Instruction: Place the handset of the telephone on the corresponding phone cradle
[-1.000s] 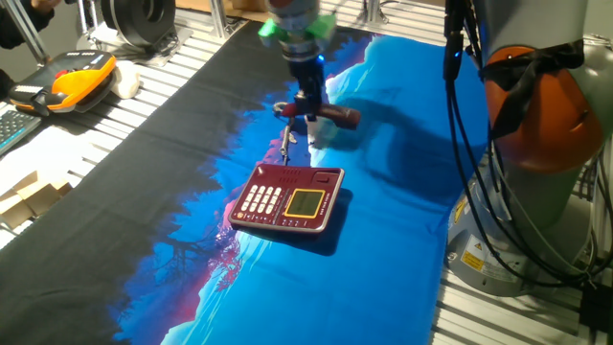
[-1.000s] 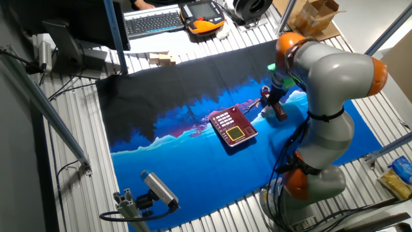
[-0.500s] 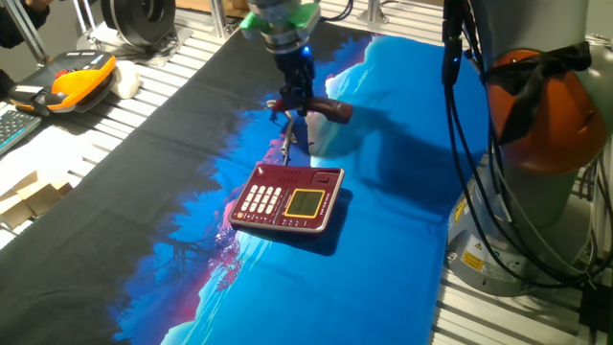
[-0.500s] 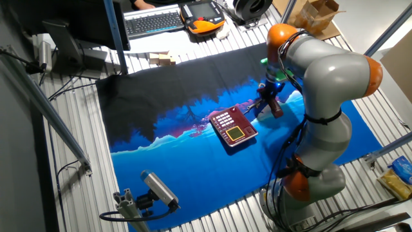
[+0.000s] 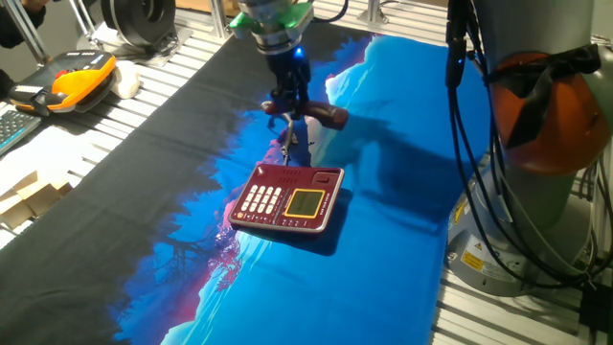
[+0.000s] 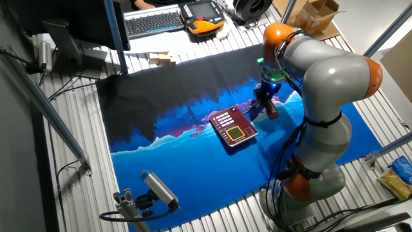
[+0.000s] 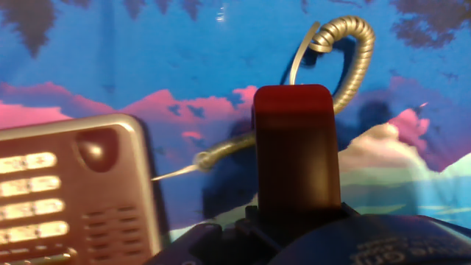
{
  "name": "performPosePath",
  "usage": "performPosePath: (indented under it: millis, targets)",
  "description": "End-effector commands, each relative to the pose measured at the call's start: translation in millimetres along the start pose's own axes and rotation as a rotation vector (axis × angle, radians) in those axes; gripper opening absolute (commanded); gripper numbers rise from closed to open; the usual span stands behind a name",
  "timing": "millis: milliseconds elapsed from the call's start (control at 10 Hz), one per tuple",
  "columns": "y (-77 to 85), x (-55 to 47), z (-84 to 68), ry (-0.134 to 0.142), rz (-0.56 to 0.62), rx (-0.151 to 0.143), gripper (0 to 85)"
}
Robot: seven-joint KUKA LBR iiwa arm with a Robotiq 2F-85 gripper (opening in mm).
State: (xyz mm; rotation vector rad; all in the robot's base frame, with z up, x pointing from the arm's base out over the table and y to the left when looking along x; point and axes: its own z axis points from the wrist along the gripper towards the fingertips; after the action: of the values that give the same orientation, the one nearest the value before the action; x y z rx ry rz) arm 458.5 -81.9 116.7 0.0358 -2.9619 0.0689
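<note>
Hanging clear of the cloth, the handset (image 5: 308, 112) is held clamped in the gripper (image 5: 289, 103), just beyond the far edge of the telephone (image 5: 287, 198); its long axis is judged roughly parallel to the phone cradle (image 5: 299, 172)

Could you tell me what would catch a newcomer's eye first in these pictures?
Probably the big grey and orange robot arm bending over a vivid blue and black cloth. Its gripper holds a dark red handset in the air just beyond the dark red telephone, which lies mid-cloth with white keys and a yellow-green display. A pale curly cord hangs from the handset.
</note>
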Motion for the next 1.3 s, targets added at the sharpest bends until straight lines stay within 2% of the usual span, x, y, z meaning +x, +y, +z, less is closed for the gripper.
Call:
performPosePath:
  millis: [0, 300, 500, 600, 700, 900, 1200]
  targets:
    - [7.9, 2.0, 1.8, -0.004, 0.015, -0.001, 0.0]
    - [28.2, 7.2, 0.0, -0.005, 0.060, 0.004, 0.0]
    - [33.6, 8.7, 2.6, -0.009, 0.039, 0.004, 0.0]
    - [35.9, 8.2, 3.9, -0.003, 0.001, -0.014, 0.0]
    - [41.0, 9.8, 8.0, 0.001, -0.034, -0.020, 0.0]
    - [50.4, 14.9, 15.7, -0.002, -0.008, -0.031, 0.0]
    - [63.6, 17.8, 13.8, 0.002, 0.028, -0.035, 0.0]
